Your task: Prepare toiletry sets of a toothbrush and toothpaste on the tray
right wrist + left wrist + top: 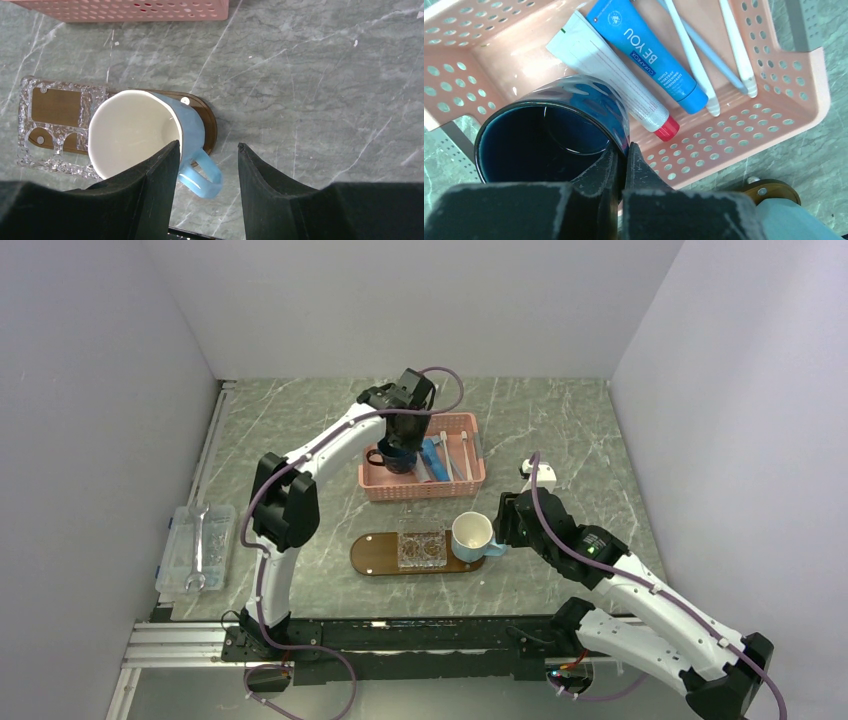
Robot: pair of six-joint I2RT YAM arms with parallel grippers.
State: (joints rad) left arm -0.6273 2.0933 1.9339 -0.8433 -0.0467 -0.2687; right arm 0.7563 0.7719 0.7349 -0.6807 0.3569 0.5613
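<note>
Left pincer (623, 150) clamps rim of glossy navy mug (574, 95); right pincer (206, 147) gapes above pale-blue mug (135, 130) handle.

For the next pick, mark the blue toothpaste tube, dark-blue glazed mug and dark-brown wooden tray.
Blue toothpaste tube (651, 55): left wrist view, printed body.
Dark-blue mug (589, 97): left wrist view, outer wall.
Wooden tray (369, 553): top external view, left end.

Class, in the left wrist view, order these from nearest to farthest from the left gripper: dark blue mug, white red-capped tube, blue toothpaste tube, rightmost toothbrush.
1. dark blue mug, rim pinched by the left gripper.
2. white red-capped tube, just right of the mug.
3. blue toothpaste tube, next over.
4. rightmost toothbrush, far right.
</note>
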